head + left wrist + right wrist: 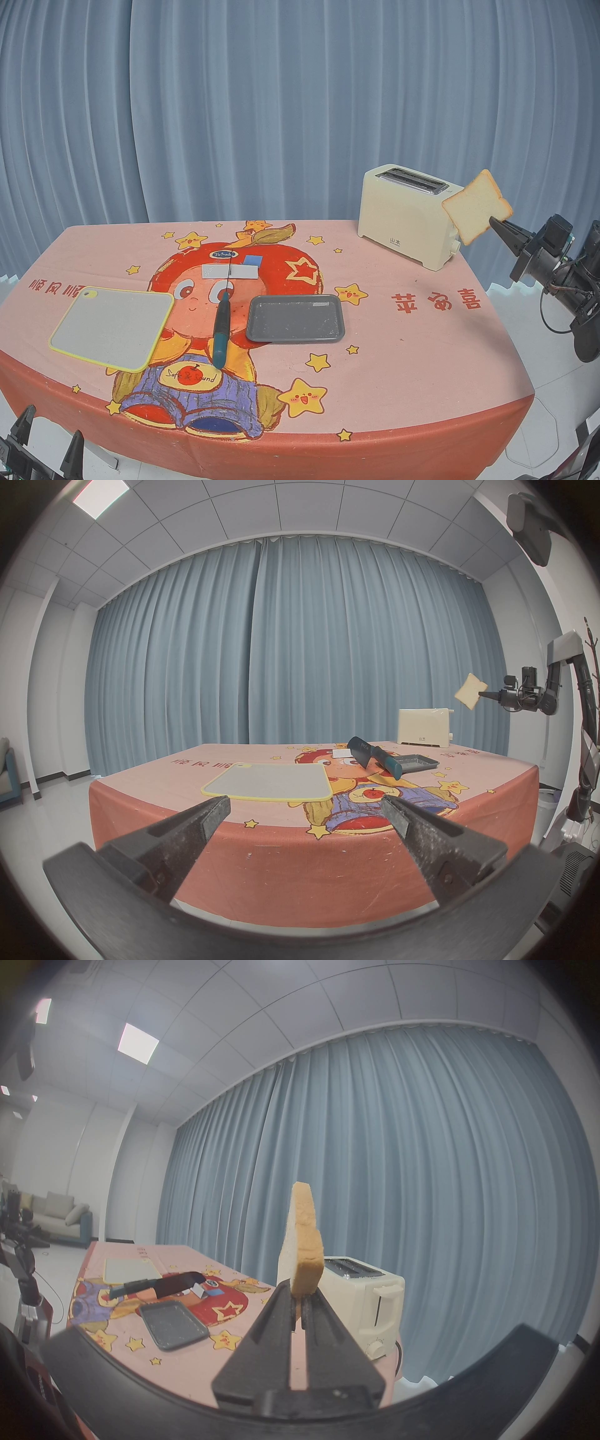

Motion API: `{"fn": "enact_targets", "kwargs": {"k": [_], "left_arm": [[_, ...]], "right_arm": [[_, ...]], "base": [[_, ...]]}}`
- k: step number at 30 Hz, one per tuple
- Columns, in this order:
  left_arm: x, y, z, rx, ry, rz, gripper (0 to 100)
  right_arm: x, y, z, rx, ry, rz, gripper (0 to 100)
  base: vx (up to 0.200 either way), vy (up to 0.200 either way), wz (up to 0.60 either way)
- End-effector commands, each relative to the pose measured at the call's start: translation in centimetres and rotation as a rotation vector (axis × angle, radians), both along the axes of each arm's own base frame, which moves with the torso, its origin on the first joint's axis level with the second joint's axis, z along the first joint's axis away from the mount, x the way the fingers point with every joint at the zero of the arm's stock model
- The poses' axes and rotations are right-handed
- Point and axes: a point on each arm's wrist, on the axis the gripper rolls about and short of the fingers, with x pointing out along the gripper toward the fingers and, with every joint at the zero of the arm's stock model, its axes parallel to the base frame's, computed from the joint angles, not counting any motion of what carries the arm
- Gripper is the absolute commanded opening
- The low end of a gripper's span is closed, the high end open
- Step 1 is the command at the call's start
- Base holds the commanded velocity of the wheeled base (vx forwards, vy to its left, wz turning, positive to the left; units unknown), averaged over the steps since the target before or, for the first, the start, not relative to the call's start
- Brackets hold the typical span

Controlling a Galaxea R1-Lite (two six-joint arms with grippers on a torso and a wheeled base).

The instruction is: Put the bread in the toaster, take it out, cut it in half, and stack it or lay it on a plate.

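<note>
A slice of bread (476, 206) hangs in the air just right of the cream toaster (406, 215), at about the height of its top slots. My right gripper (500, 226) is shut on the bread's lower edge, off the table's right side; the same bread (301, 1250) stands upright between the fingers (275, 1319), with the toaster (362, 1300) behind it. A grey plate-tray (295, 318) lies mid-table, a blue-handled knife (221, 325) left of it, and a yellow-rimmed cutting board (112, 326) further left. My left gripper (306, 817) stands open, low before the table's front left edge.
A small white card (229, 271) lies behind the knife. The table (400, 375) has a cartoon-printed pink cloth and a curved front edge. Blue curtains hang behind it. The front right of the table is bare cloth.
</note>
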Motion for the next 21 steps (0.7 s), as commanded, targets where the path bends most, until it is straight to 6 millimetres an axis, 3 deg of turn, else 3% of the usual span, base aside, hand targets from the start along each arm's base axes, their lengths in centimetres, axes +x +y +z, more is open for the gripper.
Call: {"fn": "enact_targets", "kwargs": {"k": [1, 15, 20, 21], "left_arm": [[0.1, 0.0, -0.2, 0.000, 0.010, 0.000, 100], [0.1, 0.0, -0.2, 0.000, 0.010, 0.000, 100], [0.1, 0.0, -0.2, 0.000, 0.010, 0.000, 100], [0.1, 0.0, -0.2, 0.000, 0.010, 0.000, 100]], "right_arm": [[0.8, -0.3, 0.5, -0.031, -0.005, -0.001, 0], [3.3, 0.0, 3.2, -0.110, 0.035, 0.022, 0], [4.5, 0.0, 4.1, -0.123, 0.033, 0.026, 0], [5.5, 0.0, 4.5, -0.129, 0.046, 0.036, 0]], "base": [[0.000, 0.000, 0.00], [0.000, 0.000, 0.00], [0.000, 0.000, 0.00], [0.000, 0.000, 0.00]]}}
